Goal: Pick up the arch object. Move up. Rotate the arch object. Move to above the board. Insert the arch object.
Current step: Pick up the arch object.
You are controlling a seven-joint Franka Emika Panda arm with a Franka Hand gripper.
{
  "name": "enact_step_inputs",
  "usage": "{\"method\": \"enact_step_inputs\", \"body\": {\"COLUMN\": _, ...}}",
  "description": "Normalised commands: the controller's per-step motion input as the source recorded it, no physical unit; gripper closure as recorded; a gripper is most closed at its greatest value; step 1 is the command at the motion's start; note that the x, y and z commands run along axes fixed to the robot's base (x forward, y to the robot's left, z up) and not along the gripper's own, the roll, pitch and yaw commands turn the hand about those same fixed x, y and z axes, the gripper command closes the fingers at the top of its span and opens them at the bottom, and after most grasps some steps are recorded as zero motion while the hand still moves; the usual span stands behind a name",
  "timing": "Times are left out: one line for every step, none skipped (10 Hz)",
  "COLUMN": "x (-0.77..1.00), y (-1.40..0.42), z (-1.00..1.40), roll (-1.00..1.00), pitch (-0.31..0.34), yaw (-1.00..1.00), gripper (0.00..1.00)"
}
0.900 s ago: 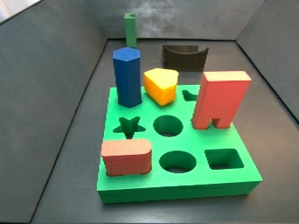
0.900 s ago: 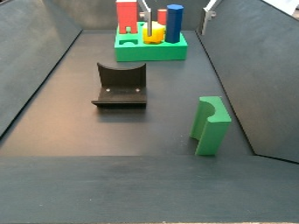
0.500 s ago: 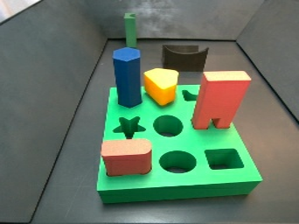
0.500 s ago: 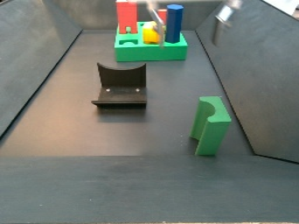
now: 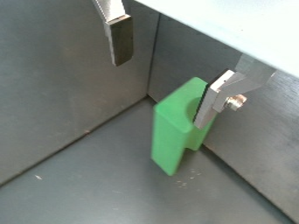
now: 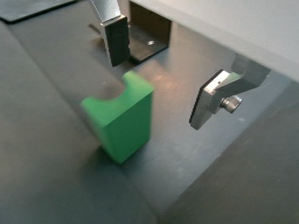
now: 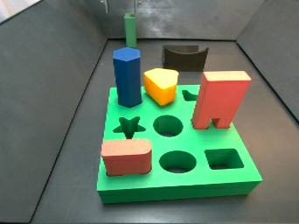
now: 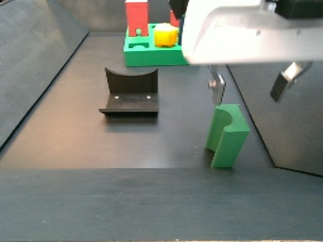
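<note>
The arch object [image 8: 228, 138] is a green block with a curved notch, standing upright on the dark floor near the side wall. It also shows in both wrist views [image 5: 179, 136] [image 6: 119, 128] and small at the far end of a side view [image 7: 129, 31]. My gripper [image 8: 252, 87] hangs just above it, open and empty, seen in both wrist views [image 5: 167, 70] [image 6: 163, 74]. One finger [image 5: 218, 99] is close over the block's top edge; the other finger [image 5: 119, 39] is well apart. The board [image 7: 176, 189] is the bright green slab with star, circle and square holes [image 8: 151, 58].
The fixture [image 8: 128, 95] stands on the floor between arch and board, and also shows in other views [image 7: 184, 57] [image 6: 147, 39]. The board holds a blue prism [image 7: 126, 77], a yellow piece [image 7: 162, 85], a tall red block [image 7: 219, 98] and a salmon block [image 7: 126, 157]. Grey walls surround the floor.
My gripper has come down from the top edge of a side view to just above the green arch. The arch, board and blocks have not moved.
</note>
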Motion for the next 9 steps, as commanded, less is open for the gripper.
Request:
{"method": "enact_step_inputs", "body": {"x": 0.25, "y": 0.43, "z": -0.12, "roll": -0.5, "pitch": -0.15, "yaw": 0.16, "gripper": 0.0}}
{"method": "enact_step_inputs", "body": {"x": 0.03, "y": 0.32, "z": -0.25, "roll": -0.43, "pitch": -0.177, "yaw": 0.09, "gripper": 0.0}}
{"method": "enact_step_inputs", "body": {"x": -0.09, "y": 0.3, "z": -0.43, "roll": -0.36, "pitch": -0.144, "yaw": 0.05, "gripper": 0.0}}
{"method": "enact_step_inputs", "body": {"x": -0.3, "y": 0.23, "z": -0.68, "roll": -0.24, "pitch": -0.1, "yaw": 0.06, "gripper": 0.0}}
{"method": "enact_step_inputs", "body": {"x": -0.14, "y": 0.0, "z": -0.77, "roll": -0.14, "pitch": -0.109, "yaw": 0.1, "gripper": 0.0}}
{"method": "enact_step_inputs", "body": {"x": 0.08, "y": -0.19, "z": -0.77, "roll": 0.0, "pitch": -0.121, "yaw": 0.04, "gripper": 0.0}}
{"method": "enact_step_inputs", "body": {"x": 0.45, "y": -0.31, "z": -0.65, "roll": 0.1, "pitch": 0.087, "yaw": 0.0, "gripper": 0.0}}
{"method": "enact_step_inputs", "body": {"x": 0.31, "y": -0.13, "z": -0.22, "roll": 0.04, "pitch": 0.071, "yaw": 0.0, "gripper": 0.0}}
{"method": "enact_step_inputs", "body": {"x": 0.19, "y": 0.03, "z": -0.11, "roll": 0.0, "pitch": 0.003, "yaw": 0.0, "gripper": 0.0}}
